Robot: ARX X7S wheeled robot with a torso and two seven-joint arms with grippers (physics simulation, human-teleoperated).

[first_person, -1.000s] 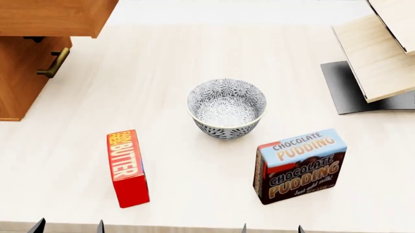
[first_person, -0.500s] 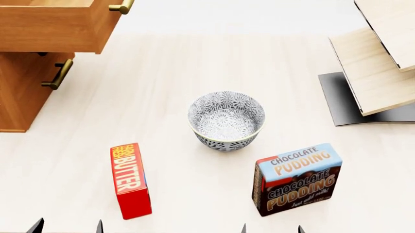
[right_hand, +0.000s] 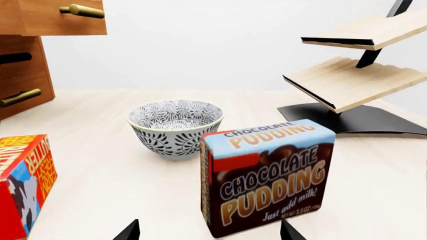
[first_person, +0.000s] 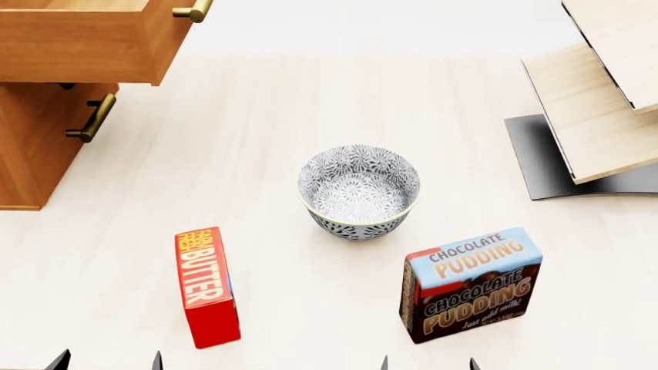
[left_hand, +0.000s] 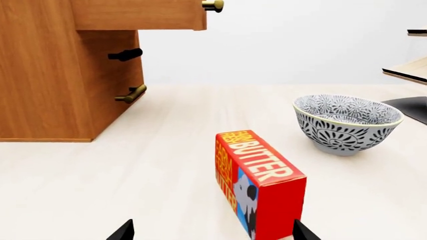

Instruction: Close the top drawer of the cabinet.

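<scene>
The orange-brown cabinet (first_person: 36,150) stands at the far left of the table. Its top drawer (first_person: 88,50) is pulled out and overhangs the table, its brass handle (first_person: 193,11) at the front. It also shows in the left wrist view (left_hand: 137,15) and the right wrist view (right_hand: 57,17). The lower drawer's brass handle (first_person: 91,118) sits below it. My left gripper (first_person: 106,361) and right gripper (first_person: 427,363) are both open and empty at the near table edge, only their fingertips showing, far from the drawer.
A patterned bowl (first_person: 359,190) sits mid-table. A red butter box (first_person: 206,285) lies near the left gripper, a chocolate pudding box (first_person: 470,281) stands near the right gripper. A pale wood slanted shelf rack (first_person: 602,96) on a black base is at the far right.
Between a second and half a second ago the head view tilted up, so everything slid down the frame and more of the top drawer shows. Since then nothing has moved.
</scene>
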